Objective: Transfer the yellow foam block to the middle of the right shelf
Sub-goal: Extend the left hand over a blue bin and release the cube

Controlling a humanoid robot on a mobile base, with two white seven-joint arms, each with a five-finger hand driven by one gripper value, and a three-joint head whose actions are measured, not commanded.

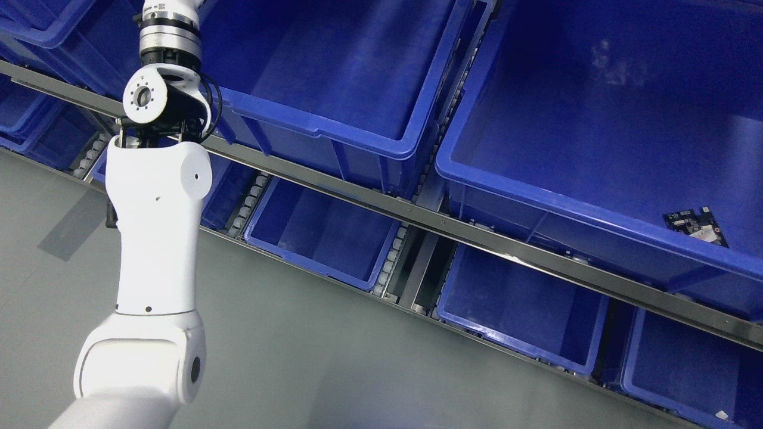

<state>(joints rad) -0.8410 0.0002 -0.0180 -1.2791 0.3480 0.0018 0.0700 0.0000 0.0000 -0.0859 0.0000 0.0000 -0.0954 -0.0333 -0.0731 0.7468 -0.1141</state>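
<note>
My left arm [156, 238] reaches up past the top edge, so my hand is out of view and I can't tell its state. No yellow block shows among the blue bins [357, 77]. I judge I'm mid-carry or reaching; next, find the right shelf's middle.

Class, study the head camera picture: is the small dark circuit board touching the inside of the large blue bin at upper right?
Touching. The head view shows the circuit board lying flat inside the large blue bin, beside its near wall.
</note>
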